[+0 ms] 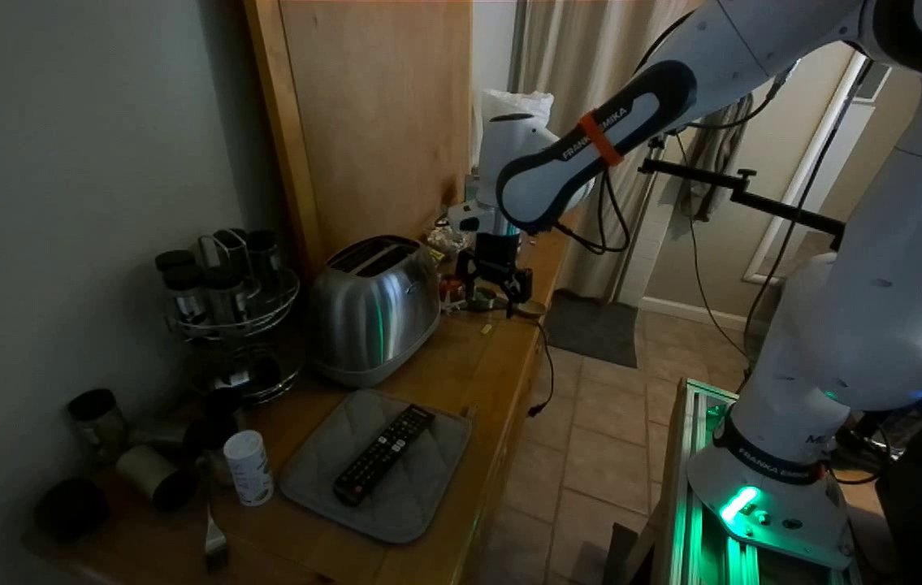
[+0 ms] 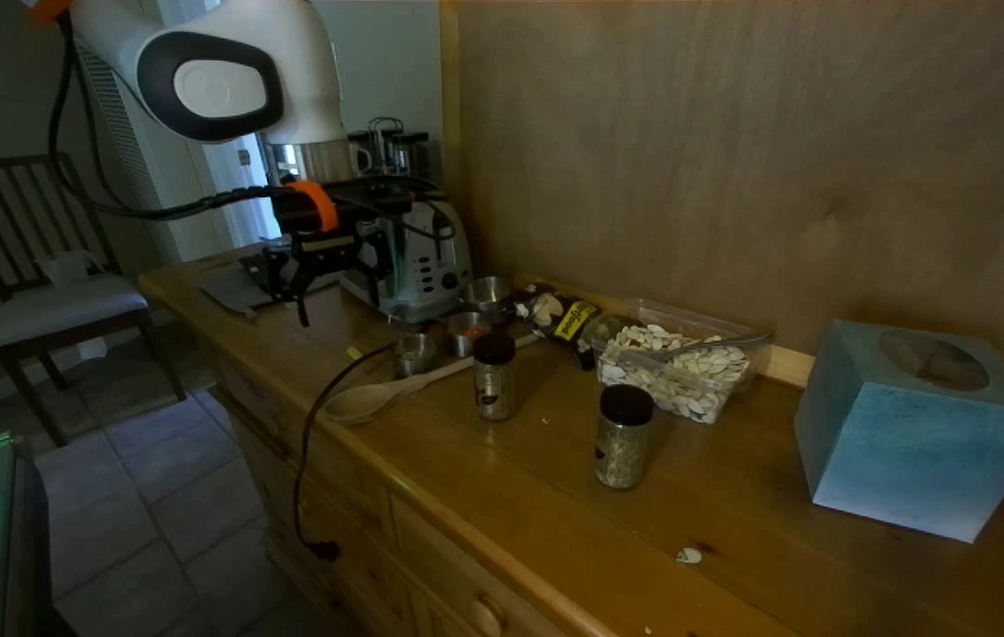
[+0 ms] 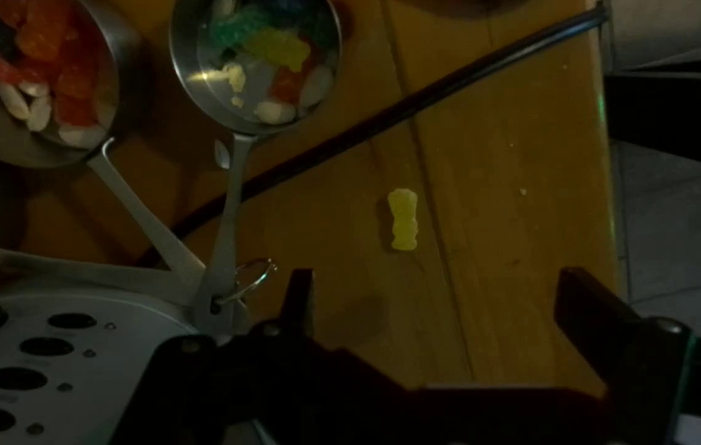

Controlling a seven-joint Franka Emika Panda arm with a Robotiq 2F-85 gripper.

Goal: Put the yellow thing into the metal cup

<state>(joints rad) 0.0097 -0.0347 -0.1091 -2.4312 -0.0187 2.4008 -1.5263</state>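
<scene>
A small yellow gummy (image 3: 404, 219), the yellow thing, lies on the wooden top in the wrist view. It also shows as a speck (image 1: 486, 329) in an exterior view. Ahead of it to the left sits a small metal cup (image 3: 214, 105) holding green, yellow and red pieces plus white seeds; this cup (image 2: 416, 356) shows in an exterior view too. Farther left is a larger metal cup (image 3: 29, 148) with red-orange pieces. My gripper (image 3: 436, 272) hangs above the top with fingers wide apart and nothing between them; the gummy appears just beyond the fingertips.
A shiny toaster (image 1: 375, 317) stands beside the gripper. A black cord (image 3: 338, 145) runs between gummy and small cup, over the counter edge (image 3: 606, 154). A wooden spoon (image 2: 369, 400), spice jars (image 2: 494, 389) and a seed tub (image 2: 687, 389) are farther along.
</scene>
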